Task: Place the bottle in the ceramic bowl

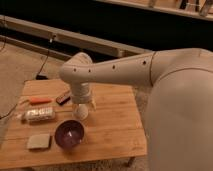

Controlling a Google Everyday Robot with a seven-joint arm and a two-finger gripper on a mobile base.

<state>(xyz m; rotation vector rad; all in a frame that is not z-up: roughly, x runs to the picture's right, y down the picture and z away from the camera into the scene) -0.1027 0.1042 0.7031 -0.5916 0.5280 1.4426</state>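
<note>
Nearest: arm point(175, 95), filling right, reaching left over table point(115, 125). Gripper point(82, 112) pointing down, just beyond far-right rim of bowl point(69, 134); opening: part open; nothing seen held. Bottle point(40, 115) lying flat at left, apart from bowl. Probably light, thin-walled, slippery; best taken across mid-body. Count: one bottle, one bowl, one sponge point(39, 141), one orange object point(40, 100).

We see the bottle point(40, 115), clear with a pale label, lying on its side on the wooden table point(112, 125). The ceramic bowl point(69, 134), dark purple and glossy, stands upright near it. The gripper point(82, 113) hangs just behind the bowl.
</note>
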